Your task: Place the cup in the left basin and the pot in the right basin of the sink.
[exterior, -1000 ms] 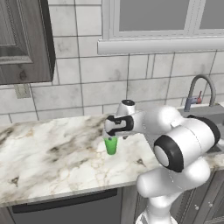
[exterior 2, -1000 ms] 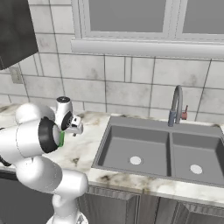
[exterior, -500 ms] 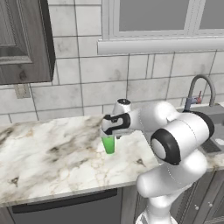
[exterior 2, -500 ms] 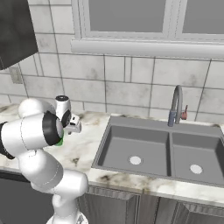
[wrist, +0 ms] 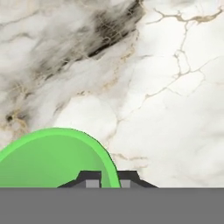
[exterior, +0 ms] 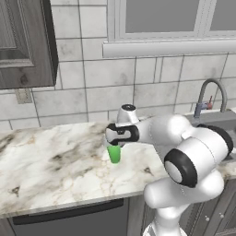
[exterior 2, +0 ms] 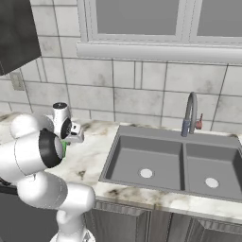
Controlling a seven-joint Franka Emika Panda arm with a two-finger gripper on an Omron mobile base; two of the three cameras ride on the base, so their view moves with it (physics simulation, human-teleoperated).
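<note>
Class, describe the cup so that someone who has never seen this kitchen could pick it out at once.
Start at the dark double sink under the window and follow the marble counter away from the faucet. The cup stands upright there, with the gripper shut on its rim. It is a small, bright green, handleless tumbler, the one vivid thing on the pale stone.

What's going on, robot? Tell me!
Gripper shut on cup rim. Cup upright on counter. Both basins bare; path to sink open.
</note>
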